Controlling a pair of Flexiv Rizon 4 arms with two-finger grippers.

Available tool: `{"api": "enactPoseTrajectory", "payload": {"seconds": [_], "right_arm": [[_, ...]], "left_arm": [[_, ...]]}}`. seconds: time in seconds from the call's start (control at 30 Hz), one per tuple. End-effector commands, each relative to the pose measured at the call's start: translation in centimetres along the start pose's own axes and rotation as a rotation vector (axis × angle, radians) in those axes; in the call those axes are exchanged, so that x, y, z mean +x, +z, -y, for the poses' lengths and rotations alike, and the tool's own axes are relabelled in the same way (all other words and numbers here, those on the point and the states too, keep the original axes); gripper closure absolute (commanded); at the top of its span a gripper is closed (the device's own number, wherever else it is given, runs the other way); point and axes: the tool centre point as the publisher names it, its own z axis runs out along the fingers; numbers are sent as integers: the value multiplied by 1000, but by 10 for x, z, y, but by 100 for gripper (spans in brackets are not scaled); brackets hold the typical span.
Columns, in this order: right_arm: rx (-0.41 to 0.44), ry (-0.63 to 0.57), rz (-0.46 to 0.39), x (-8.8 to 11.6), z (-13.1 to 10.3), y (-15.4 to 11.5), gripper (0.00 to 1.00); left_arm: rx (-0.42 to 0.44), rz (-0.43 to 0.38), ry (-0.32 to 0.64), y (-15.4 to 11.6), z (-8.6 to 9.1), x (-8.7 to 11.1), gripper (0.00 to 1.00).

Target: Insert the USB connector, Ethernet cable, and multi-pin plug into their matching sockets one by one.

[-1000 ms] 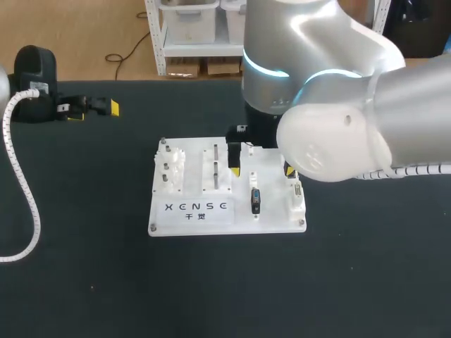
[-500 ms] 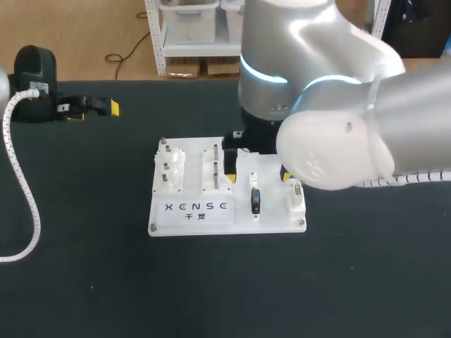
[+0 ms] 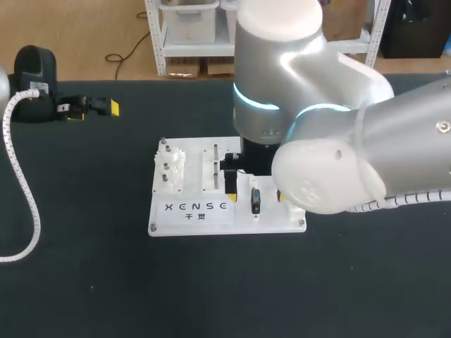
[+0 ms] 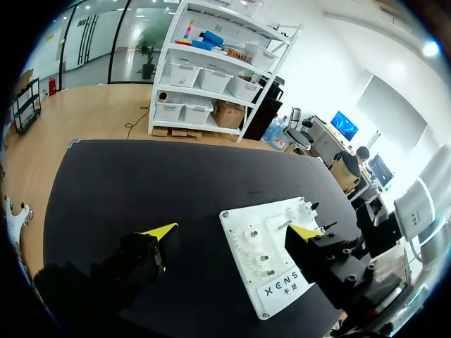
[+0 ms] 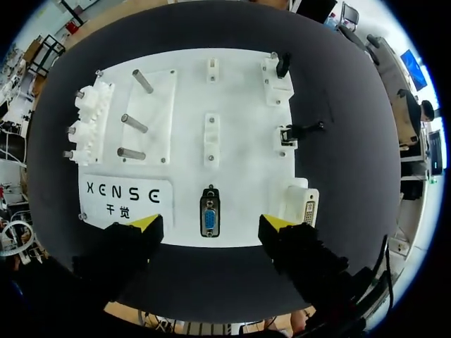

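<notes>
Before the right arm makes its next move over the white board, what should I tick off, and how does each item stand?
1. Fingers of the right gripper open: ok.
2. Nothing held in the right gripper: ok.
3. The blue multi-pin connector lies ahead of it, centred between its fingers: ok.
4. That connector fully seated in the white board: cannot tell.
5. The left gripper is off to the board's side, open and empty: ok.
6. Clearance between the right fingers and the board: cannot tell.
</notes>
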Motion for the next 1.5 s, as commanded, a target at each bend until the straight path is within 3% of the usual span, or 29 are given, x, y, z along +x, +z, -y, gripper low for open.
{"api": "enactPoseTrajectory", "payload": {"seconds": [0.03,0.73,0.97,1.1,1.5], "right_arm": [[-1,17,-3,-5,0,7,35],[10,39,6,-10,1,21,57],[16,32,13,-8,3,21,76],[23,26,21,-6,3,21,100],[2,12,87,-5,4,-3,100]], "left_arm": [[0,0,0,0,0,0,0],[0,0,0,0,0,0,0],[0,0,0,0,0,0,0],[0,0,0,0,0,0,0],[0,0,0,0,0,0,0]]}}
